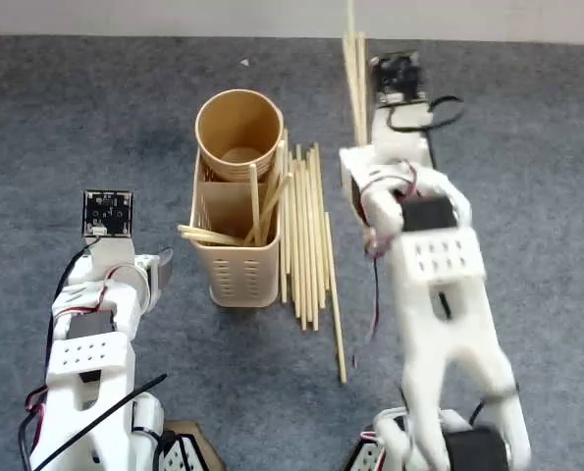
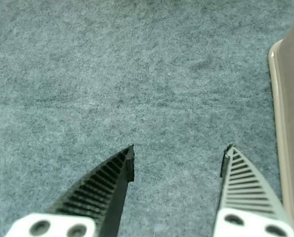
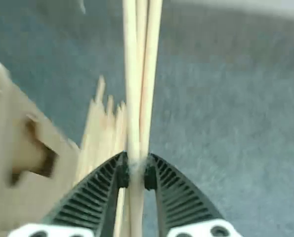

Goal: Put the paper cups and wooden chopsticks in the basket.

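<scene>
A small bundle of held chopsticks (image 3: 137,74) is being gripped by the right gripper (image 3: 135,170), whose jaws are being kept narrow and pressed against the sticks from both sides. In the high view this bundle (image 1: 354,83) is being carried with its long axis running from near to far, its free ends pointing towards the far edge of the table, beyond and to the right of the basket (image 1: 238,280).

The basket is being shown upright at the middle of the grey carpet (image 1: 95,118). A paper cup (image 1: 238,132) is being held upright in its far compartment, mouth up. A few basket chopsticks (image 1: 257,211) are being propped in the near compartment, leaning crosswise over the rim. Just beside the basket's right wall, the loose chopsticks (image 1: 306,245) are being left flat on the carpet, lined up roughly parallel, near to far; they are lying between the basket and the right arm (image 1: 439,265).

The left gripper (image 2: 181,148) is being kept wide apart over bare carpet with nothing between its jaws, and the basket's wall (image 2: 285,123) is being seen close at its side.
</scene>
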`<action>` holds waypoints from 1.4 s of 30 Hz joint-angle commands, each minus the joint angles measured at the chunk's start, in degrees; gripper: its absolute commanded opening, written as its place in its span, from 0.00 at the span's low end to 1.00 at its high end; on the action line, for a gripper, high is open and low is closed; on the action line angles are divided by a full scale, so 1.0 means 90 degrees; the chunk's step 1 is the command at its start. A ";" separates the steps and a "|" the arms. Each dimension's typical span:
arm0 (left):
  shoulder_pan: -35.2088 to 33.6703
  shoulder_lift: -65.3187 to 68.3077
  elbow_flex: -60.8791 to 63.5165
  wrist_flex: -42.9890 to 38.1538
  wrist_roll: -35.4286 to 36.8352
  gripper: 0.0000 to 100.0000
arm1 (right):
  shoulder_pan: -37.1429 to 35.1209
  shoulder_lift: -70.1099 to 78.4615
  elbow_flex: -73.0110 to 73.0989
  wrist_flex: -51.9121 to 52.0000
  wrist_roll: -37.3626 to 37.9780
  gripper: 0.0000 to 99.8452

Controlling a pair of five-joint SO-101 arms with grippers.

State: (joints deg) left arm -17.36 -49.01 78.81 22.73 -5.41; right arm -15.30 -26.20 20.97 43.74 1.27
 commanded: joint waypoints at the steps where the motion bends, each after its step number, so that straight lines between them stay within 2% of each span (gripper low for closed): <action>1: 0.0103 -0.0093 -0.0034 -0.0098 -0.0039 0.30 | -0.0689 -0.1392 -0.0415 -0.0015 -0.0176 0.01; 6: 0.0103 -0.0093 -0.0024 -0.0098 -0.0039 0.30 | -0.1685 -0.1822 -0.1490 -0.0015 -0.0156 0.01; 11: 0.0103 -0.0093 -0.0024 -0.0098 -0.0039 0.30 | -0.2212 -0.1158 -0.2652 -0.0015 -0.0137 0.01; 15: 0.0103 -0.0093 -0.0024 -0.0098 -0.0039 0.30 | -0.2427 -0.0767 -0.2818 -0.0015 -0.0186 0.01; 22: 0.0103 -0.0093 -0.0024 -0.0098 -0.0039 0.30 | -0.3033 -0.1421 -0.0620 -0.1255 -0.0303 0.01; 27: 0.0103 -0.0093 -0.0024 -0.0098 -0.0039 0.30 | -0.3023 -0.2789 0.1607 -0.2457 -0.0361 0.01; 32: 0.0103 -0.0093 -0.0024 -0.0098 -0.0039 0.30 | -0.3023 -0.3648 0.3238 -0.2965 -0.0078 0.01; 36: 0.0103 -0.0093 -0.0024 -0.0098 -0.0039 0.30 | -0.3013 -0.3824 0.3941 -0.3179 0.0078 0.01; 42: 0.0103 -0.0093 -0.0024 -0.0098 -0.0039 0.30 | -0.3004 -0.3844 0.4029 -0.3170 0.0088 0.01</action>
State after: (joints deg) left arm -17.36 -49.01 78.81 22.73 -5.41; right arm -42.20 -59.25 57.19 15.87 1.54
